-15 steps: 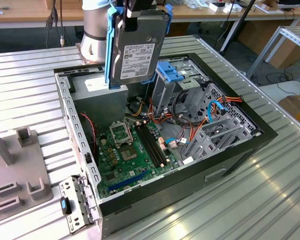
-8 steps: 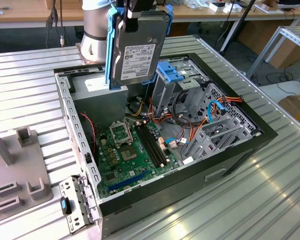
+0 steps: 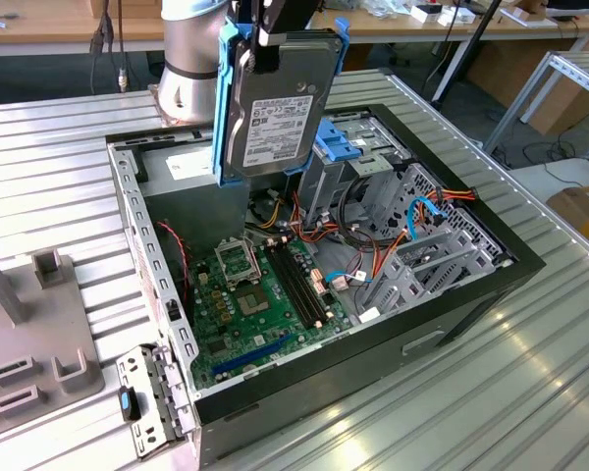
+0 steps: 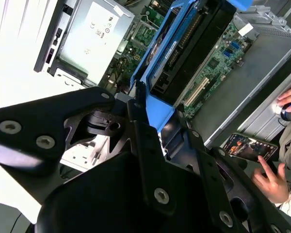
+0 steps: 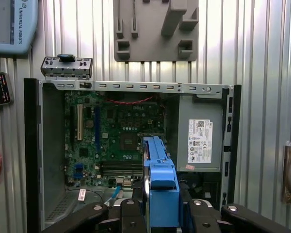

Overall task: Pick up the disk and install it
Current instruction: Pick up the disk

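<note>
Ribbed metal table [image 3: 530, 392], open computer case [image 3: 442, 339] on it. Gripper [image 3: 267, 39] clenched on top end of disk [image 3: 280, 108]; disk hangs above case, long axis vertical, label facing exterior view.

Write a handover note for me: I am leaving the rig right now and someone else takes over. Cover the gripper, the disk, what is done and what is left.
Gripper: shut on the disk, gripping it at its upper end.
Disk: in the air, upright, label facing the exterior view, over the open computer case. In the first wrist view it hangs above the motherboard.
Done: the pick-up.
Left: the install. The disk is not yet seated in the case.
Note: a person's hand is beside the case in the second wrist view.
</note>
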Action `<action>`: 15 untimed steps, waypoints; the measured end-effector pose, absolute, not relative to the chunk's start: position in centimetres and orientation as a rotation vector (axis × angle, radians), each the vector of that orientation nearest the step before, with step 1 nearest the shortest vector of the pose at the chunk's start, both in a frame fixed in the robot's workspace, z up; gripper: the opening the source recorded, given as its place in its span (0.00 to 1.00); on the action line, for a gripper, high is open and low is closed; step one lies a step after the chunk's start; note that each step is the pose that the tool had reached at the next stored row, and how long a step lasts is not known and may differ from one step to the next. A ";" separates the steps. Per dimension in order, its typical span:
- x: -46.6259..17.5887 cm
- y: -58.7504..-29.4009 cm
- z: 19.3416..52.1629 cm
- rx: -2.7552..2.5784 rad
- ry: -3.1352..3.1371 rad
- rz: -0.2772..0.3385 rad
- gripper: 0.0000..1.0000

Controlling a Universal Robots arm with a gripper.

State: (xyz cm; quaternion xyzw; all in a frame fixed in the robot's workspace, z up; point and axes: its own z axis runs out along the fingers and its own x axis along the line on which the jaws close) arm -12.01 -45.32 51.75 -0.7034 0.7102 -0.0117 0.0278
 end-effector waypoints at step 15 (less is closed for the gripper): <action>-12.0 -46.9 51.8 -2.172 2.192 -0.036 0.37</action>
